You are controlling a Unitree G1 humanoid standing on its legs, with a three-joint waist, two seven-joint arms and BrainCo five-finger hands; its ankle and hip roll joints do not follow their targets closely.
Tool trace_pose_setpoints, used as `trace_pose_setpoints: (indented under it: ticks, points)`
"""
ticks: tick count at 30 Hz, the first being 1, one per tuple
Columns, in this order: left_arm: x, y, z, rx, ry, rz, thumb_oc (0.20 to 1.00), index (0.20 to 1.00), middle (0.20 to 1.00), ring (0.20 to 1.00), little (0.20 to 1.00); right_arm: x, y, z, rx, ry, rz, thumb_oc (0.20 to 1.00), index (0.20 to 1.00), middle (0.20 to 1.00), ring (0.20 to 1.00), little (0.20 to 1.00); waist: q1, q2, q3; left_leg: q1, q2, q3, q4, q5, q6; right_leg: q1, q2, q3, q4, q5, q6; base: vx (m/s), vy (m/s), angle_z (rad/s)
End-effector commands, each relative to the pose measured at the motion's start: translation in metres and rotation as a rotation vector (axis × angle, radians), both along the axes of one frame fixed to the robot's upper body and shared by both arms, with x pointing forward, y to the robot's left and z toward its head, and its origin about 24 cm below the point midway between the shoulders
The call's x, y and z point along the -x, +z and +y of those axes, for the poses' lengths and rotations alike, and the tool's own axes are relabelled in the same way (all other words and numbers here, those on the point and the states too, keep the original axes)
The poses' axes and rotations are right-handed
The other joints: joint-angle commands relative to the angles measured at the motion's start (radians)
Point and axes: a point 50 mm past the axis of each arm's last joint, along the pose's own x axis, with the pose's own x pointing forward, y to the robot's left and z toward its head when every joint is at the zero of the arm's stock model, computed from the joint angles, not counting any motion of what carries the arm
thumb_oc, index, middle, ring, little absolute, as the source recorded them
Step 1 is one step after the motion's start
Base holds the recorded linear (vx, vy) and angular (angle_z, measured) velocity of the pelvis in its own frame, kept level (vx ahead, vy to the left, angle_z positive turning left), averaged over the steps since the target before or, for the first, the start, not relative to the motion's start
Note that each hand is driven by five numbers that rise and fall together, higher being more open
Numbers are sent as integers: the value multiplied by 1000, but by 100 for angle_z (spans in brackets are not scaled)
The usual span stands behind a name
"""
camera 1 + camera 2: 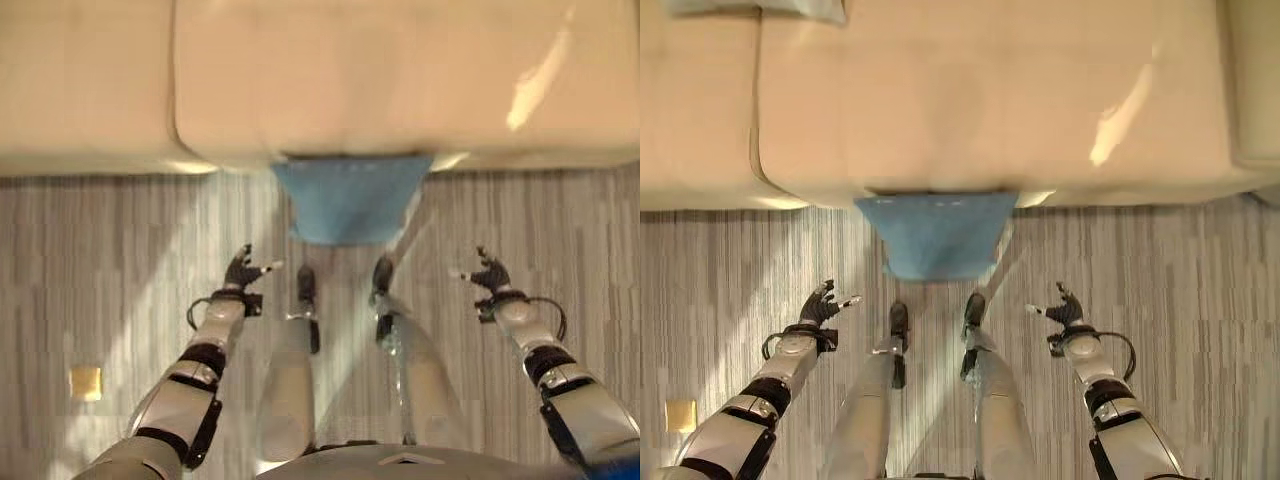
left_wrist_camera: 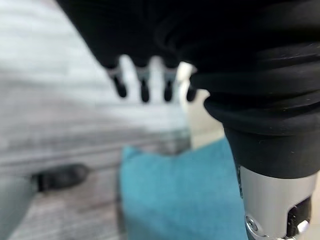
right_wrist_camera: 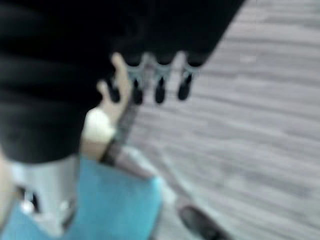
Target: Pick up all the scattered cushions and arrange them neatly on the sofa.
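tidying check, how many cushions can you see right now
2. A blue cushion lies on the floor against the front of the sofa, between both open robot hands. A pale grey-blue one sits on the sofa's far edge, mostly cut off. Others may lie out of view.

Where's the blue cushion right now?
The blue cushion lies on the floor against the sofa front, centered ahead between the left hand and right hand.
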Motion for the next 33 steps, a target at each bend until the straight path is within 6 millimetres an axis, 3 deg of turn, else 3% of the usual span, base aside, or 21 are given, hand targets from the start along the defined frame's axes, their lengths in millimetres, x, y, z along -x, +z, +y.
trace_pose_setpoints:
  ticks: [1, 5, 6, 8, 12, 16, 25, 33]
  points:
    - [4, 1, 2, 33, 71, -57, 1000, 1000, 1000, 1000, 1000, 6, 6, -12, 11, -78, -85, 1000, 1000, 1000, 1000, 1000, -10, 18, -107, -65, -9, -10, -6, 12, -30, -44, -33, 43, 133, -105, 83, -110, 14, 3]
    - [-25, 37, -5, 36, 66, -190, 1000, 1000, 1000, 1000, 1000, -27, 57, -8, 23, -93, -282, 1000, 1000, 1000, 1000, 1000, -22, 29, -91, -230, -4, -13, 70, 1, -28, -204, -43, 66, 217, -116, 78, -72, 28, 1]
    - [-26, 37, -5, 37, 66, -191, 1000, 1000, 1000, 1000, 1000, -27, 57, -8, 23, -93, -284, 1000, 1000, 1000, 1000, 1000, -22, 29, -93, -236, -4, -14, 73, 0, -28, -210, -44, 66, 220, -117, 78, -28, 20, -6]
    - [-47, 69, -11, 14, 42, -285, 1000, 1000, 1000, 1000, 1000, -46, 92, -2, 32, -87, -401, 1000, 1000, 1000, 1000, 1000, -32, 34, -88, -352, -8, -23, 121, -4, -25, -320, -51, 86, 267, -120, 76, -25, 28, -5]
    - [-73, 118, -15, -20, 24, -412, 1000, 1000, 1000, 1000, 1000, -67, 140, 9, 63, -65, -542, 1000, 1000, 1000, 1000, 1000, -50, 38, -87, -478, -10, -20, 148, -6, -22, -450, -53, 107, 298, -111, 85, -3, 46, 0]
    - [-88, 155, -17, -45, 22, -495, 1000, 1000, 1000, 1000, 1000, -78, 169, 20, 85, -49, -618, 1000, 1000, 1000, 1000, 1000, -62, 38, -106, -563, -19, -11, 158, -5, -17, -539, -50, 125, 304, -106, 91, 29, 22, -9]
    - [-105, 217, -22, -82, 30, -633, 1000, 1000, 1000, 1000, 1000, -88, 203, 28, 127, -41, -693, 1000, 1000, 1000, 1000, 1000, -77, 47, -133, -654, -29, -9, 158, -4, -7, -639, -41, 147, 292, -100, 105, 21, 4, -2]
    - [-105, 202, -24, -5, 81, -587, 1000, 1000, 1000, 1000, 1000, -88, 200, 25, 127, -69, -675, 1000, 1000, 1000, 1000, 1000, -71, 55, -144, -670, -36, -7, 161, -5, -2, -664, -34, 153, 296, -103, 104, 3, 2, 0]
